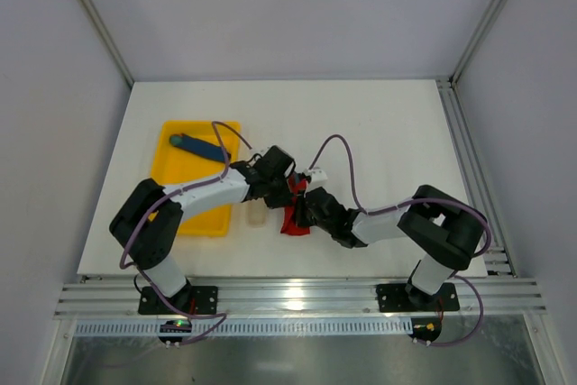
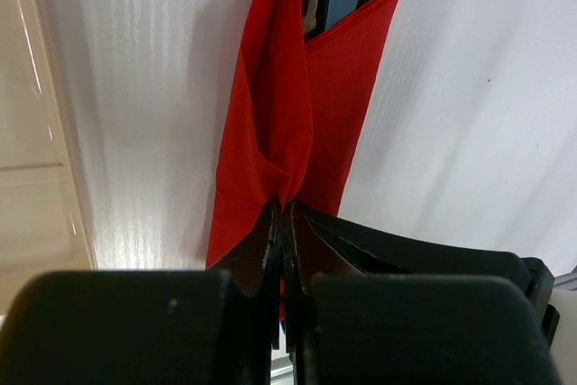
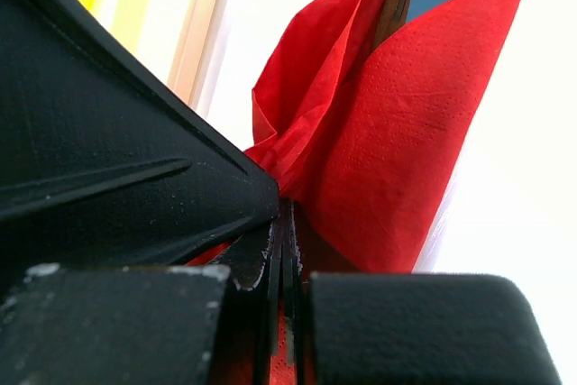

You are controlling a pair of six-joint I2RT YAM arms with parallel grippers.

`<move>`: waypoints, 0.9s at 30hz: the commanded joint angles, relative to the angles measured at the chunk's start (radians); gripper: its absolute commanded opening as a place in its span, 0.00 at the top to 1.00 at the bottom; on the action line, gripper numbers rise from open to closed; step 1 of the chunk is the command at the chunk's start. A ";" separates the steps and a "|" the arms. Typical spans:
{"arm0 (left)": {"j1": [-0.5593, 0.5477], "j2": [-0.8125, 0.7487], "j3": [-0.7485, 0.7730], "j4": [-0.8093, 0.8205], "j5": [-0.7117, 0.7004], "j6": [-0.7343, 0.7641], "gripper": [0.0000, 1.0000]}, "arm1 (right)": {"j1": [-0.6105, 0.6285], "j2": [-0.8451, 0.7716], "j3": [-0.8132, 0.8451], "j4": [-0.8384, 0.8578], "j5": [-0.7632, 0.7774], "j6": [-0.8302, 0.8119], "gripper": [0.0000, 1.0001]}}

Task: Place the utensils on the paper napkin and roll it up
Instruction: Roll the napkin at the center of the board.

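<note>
Red paper napkin [image 2: 270, 114] pinched at a fold by the left pincer [image 2: 284, 209], jaws closed tight on the sheet. The right pincer [image 3: 287, 205] likewise clamps a gathered fold of the same sheet, jaws together. Beyond the fingertips the napkin extends as a narrow folded wrap, with the brownish utensils [image 3: 395, 6] tucked inside and showing at its far open end. Seen from above, both pincers meet over the napkin near the middle of the white bench [image 1: 388, 123], to the right of the yellow tray [image 1: 194, 214], which holds a blue stick [image 1: 200, 146].
</note>
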 commanded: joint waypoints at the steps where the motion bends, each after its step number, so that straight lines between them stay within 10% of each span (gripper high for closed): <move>1: -0.034 -0.053 0.003 0.100 0.028 -0.039 1.00 | 0.001 0.032 0.008 0.044 -0.002 0.020 0.96; 27: -0.036 0.011 0.100 -0.063 -0.100 0.016 1.00 | -0.058 -0.261 -0.072 -0.135 -0.137 -0.025 0.96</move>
